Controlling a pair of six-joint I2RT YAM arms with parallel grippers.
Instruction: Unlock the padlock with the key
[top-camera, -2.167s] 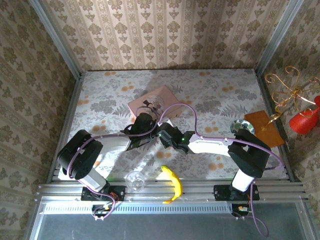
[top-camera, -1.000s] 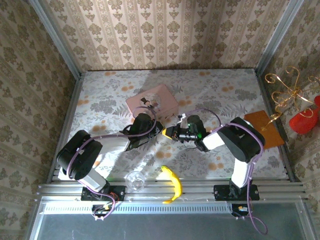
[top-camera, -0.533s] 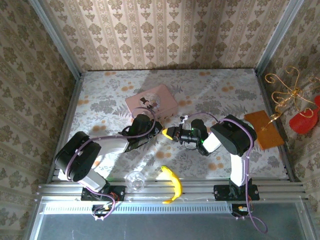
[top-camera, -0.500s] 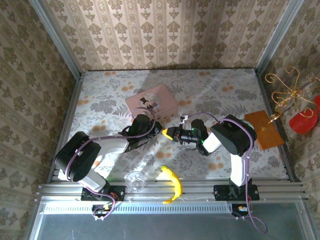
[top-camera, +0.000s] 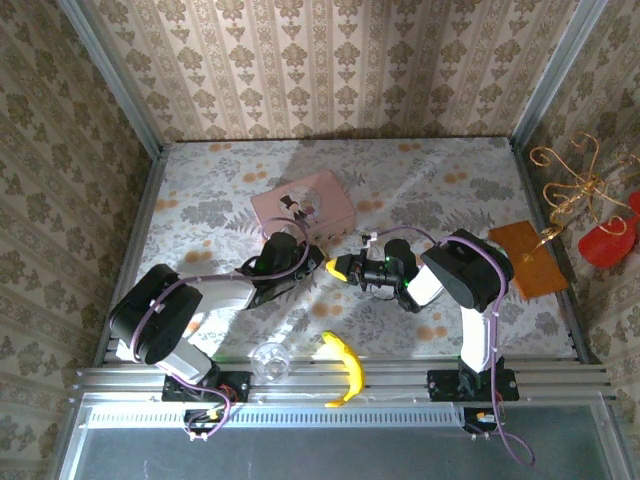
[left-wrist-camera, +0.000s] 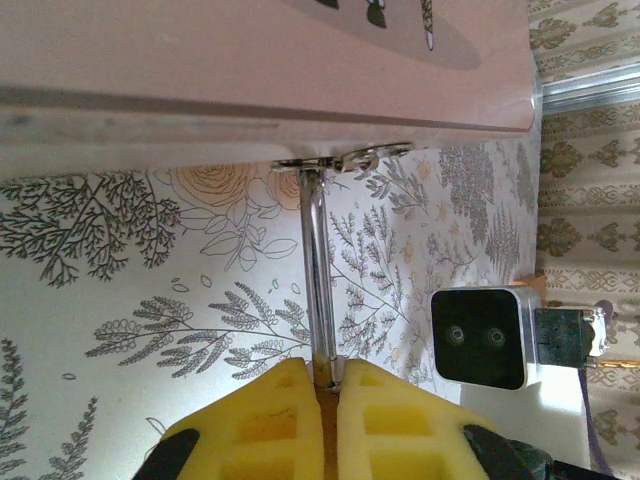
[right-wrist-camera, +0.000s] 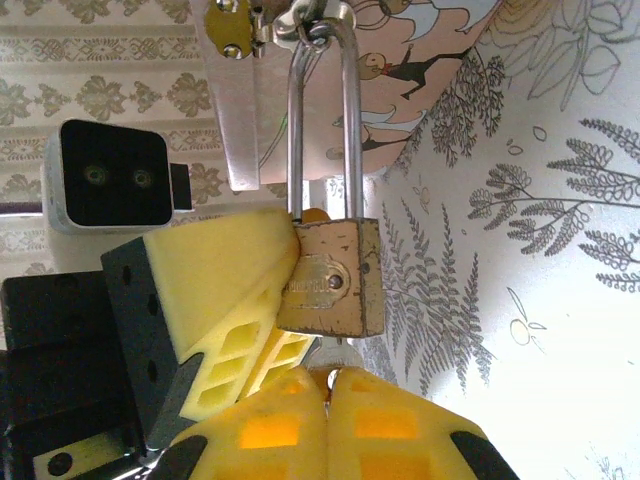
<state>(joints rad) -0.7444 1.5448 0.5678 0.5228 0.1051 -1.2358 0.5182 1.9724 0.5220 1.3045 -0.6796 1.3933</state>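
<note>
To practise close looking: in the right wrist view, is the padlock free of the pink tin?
No, the padlock has its loop passed through the latch on the pink tin.

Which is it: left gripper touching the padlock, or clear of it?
Touching. Left wrist view shows the left gripper shut on the padlock; right wrist view shows its yellow pad pressed against the brass body.

brass padlock (right-wrist-camera: 335, 285), silvery shackle (right-wrist-camera: 346, 120), pink tin (top-camera: 330, 200), yellow banana (top-camera: 346, 366)
</note>
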